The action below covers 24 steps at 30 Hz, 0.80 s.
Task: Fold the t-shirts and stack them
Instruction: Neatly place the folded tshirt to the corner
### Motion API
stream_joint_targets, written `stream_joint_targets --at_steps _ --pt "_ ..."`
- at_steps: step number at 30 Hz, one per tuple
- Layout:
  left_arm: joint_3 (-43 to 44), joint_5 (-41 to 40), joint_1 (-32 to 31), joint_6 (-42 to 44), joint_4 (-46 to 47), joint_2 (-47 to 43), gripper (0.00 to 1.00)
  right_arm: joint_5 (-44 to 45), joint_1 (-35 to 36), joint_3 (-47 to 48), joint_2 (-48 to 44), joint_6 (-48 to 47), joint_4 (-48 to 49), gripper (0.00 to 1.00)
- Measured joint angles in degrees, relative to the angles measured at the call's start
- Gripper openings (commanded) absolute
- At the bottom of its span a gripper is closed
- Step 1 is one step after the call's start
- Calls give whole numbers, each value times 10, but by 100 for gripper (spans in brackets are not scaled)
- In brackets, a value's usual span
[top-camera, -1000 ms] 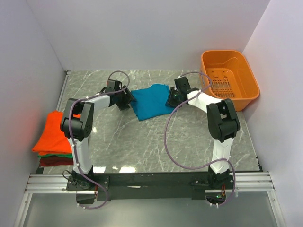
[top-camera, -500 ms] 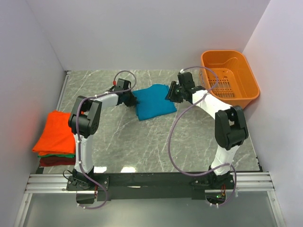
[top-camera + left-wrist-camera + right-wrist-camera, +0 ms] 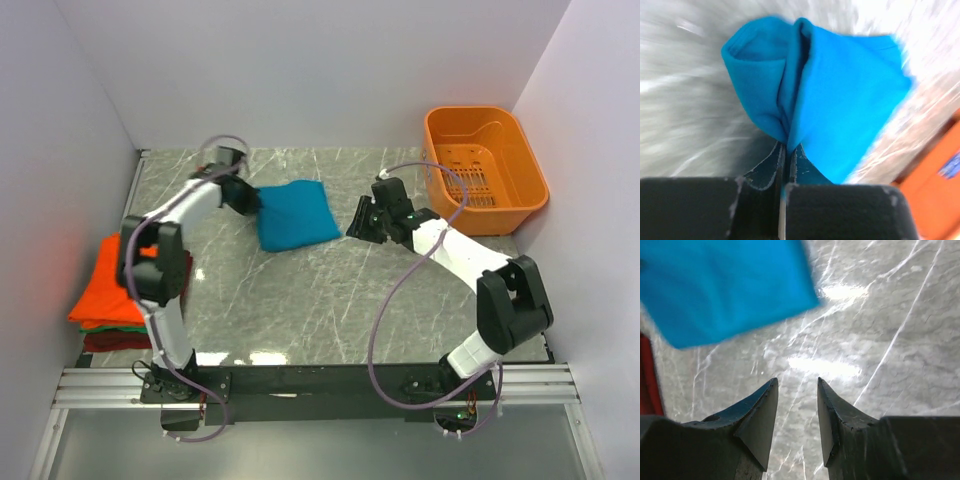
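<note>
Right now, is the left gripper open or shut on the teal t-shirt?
Shut on it. In the left wrist view the left gripper pinches a bunched edge of the teal t-shirt, jaws nearly touching.

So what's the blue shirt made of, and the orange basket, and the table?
The teal-blue t-shirt looks like soft, matte cloth: it bunches into folds where the left gripper pinches it. The orange basket looks like hard, smooth plastic: moulded slots in its floor and a stiff rim. The table top looks like polished grey marble, or a marble-look sheet: white veins and shiny glare.
</note>
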Motion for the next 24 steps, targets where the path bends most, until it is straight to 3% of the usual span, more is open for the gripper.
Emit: stream_joint_targets --at_steps 5,11,17,24 --pt "3 -50 80 -25 -81 -98 1 14 20 -9 -37 2 -3 44" --pt "63 -116 160 -36 -207 -140 0 21 37 -25 -66 2 -3 44" --pt "70 -120 245 -33 -263 -169 1 23 50 -26 -66 2 -4 44" --pt "136 -109 322 -9 -300 -169 1 23 69 -22 -66 2 -12 44"
